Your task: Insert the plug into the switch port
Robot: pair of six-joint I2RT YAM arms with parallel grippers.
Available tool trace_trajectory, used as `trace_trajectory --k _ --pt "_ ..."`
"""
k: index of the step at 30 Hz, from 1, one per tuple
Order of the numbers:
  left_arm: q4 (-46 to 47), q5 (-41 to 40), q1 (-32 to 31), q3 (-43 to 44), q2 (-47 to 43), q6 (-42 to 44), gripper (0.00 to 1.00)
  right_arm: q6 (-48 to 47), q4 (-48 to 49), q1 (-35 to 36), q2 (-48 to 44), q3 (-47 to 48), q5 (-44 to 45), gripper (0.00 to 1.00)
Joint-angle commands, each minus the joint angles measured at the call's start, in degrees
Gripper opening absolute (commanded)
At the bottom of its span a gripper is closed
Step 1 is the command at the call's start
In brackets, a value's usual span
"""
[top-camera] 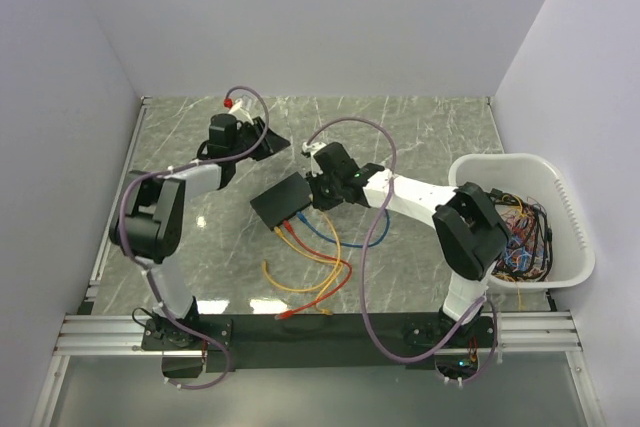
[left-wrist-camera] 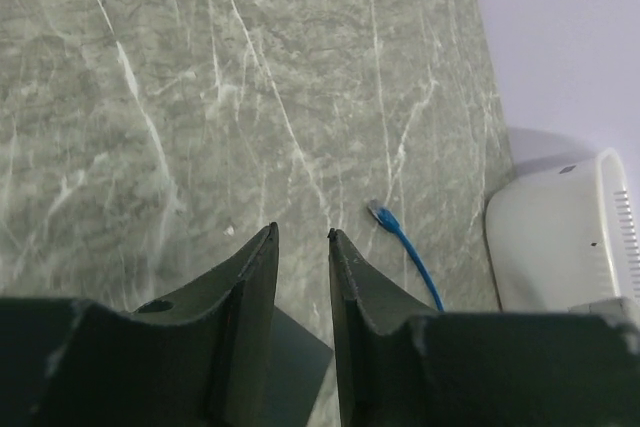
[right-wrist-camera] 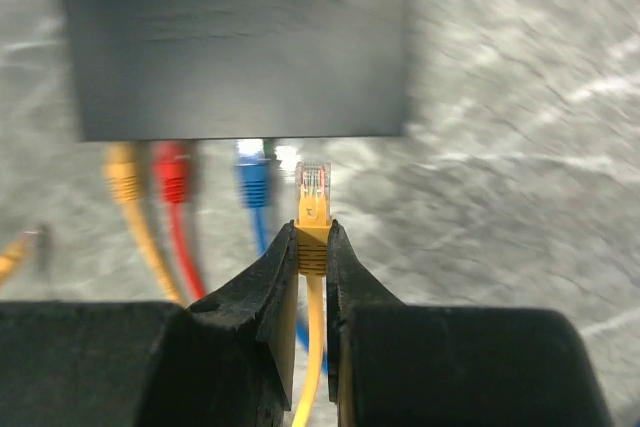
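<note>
Right gripper (right-wrist-camera: 312,235) clenches the yellow plug (right-wrist-camera: 313,195) just short of the switch (right-wrist-camera: 240,37), beside the seated blue plug (right-wrist-camera: 253,183). Left gripper (left-wrist-camera: 302,235) stands slightly parted, empty. A sideways offset could jam the plug on the port rim or shove the unheld switch away.

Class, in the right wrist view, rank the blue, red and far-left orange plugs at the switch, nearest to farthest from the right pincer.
1. Blue plug, just left of the right pincer holding the yellow plug.
2. Red plug, further left.
3. Orange plug, leftmost.
</note>
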Motion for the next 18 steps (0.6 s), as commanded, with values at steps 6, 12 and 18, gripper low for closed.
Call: trace_trajectory --k 6,12,18 --pt "1.38 4.15 0.6 8.38 9.22 1.29 0.33 1.14 -1.09 0.41 4.13 -0.13 10.52 0.0" --pt "-0.65 4.15 0.69 9.71 12.84 2.26 0.33 0.61 -1.87 2.34 8.08 2.77 11.84 0.0" --pt "-1.79 2.75 0.69 7.69 13.19 3.92 0.33 0.43 -3.02 3.84 10.28 5.5 11.76 0.0"
